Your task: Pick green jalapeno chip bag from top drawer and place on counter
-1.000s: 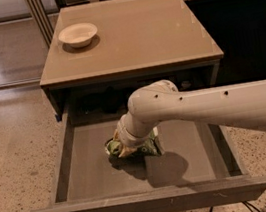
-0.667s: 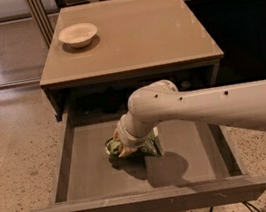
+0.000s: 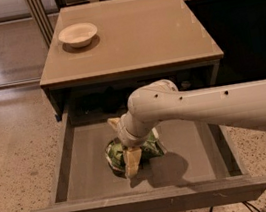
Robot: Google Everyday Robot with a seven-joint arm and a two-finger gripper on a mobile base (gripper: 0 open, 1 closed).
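Note:
The top drawer of the grey cabinet is pulled out. The green jalapeno chip bag, crumpled green foil with white edges, lies on the drawer floor near its middle. My gripper reaches down into the drawer from the right on a white arm. It sits right on top of the bag and covers the bag's middle. The bag rests on the drawer floor. The tan counter lies above and behind the drawer.
A white bowl stands at the counter's back left. The arm crosses over the right half of the drawer. Speckled floor lies to the left, a dark space to the right of the cabinet.
My gripper has opened wide over the bag, and more of it now shows at the bag's front side. The bag stays in the same place.

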